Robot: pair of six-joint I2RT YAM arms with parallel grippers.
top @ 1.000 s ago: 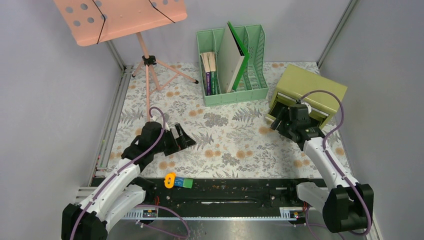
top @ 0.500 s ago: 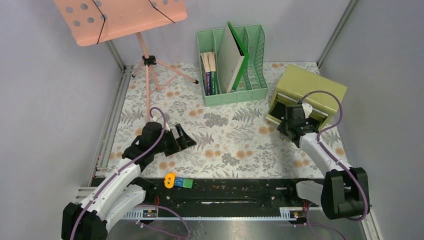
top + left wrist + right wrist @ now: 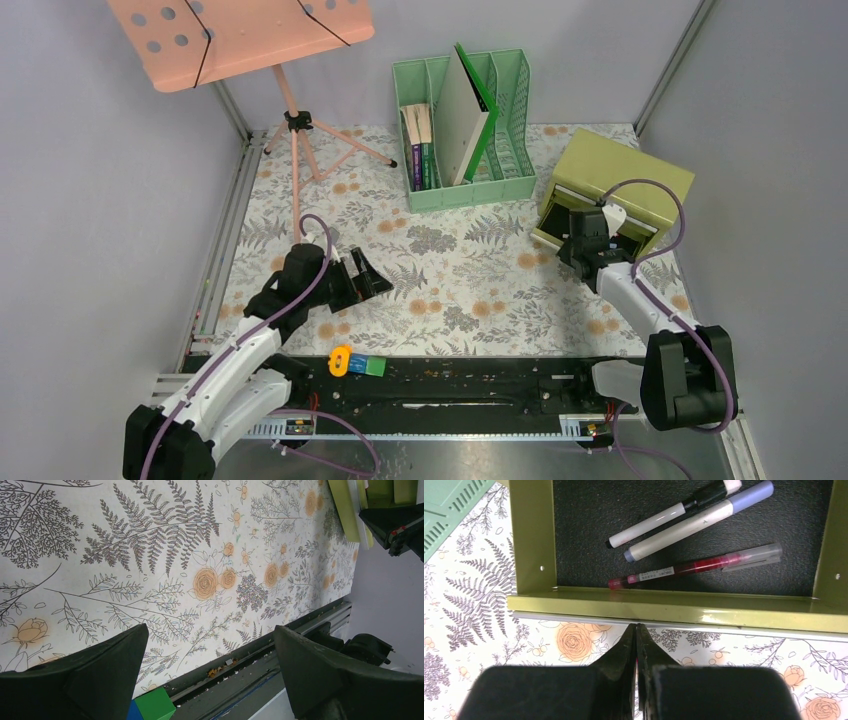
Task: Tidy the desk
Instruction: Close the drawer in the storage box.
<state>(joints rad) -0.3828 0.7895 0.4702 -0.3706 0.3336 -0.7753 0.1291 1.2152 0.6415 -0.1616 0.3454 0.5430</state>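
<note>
Desk (image 3: 450, 275) lies between both arms. A drawer (image 3: 674, 609) stands out of the box (image 3: 625, 170) at its right rear, with three pens (image 3: 694, 567) laid inside. Right pincer (image 3: 636, 627) is clenched on nothing, tips at the drawer's front lip. Shutting the drawer is judged the step in hand, and a straight push along the slide is called for. Left pincer (image 3: 210, 630) is released and held over bare desk. Contact between tips and lip cannot be told, and the drawer's back is cut off.
</note>
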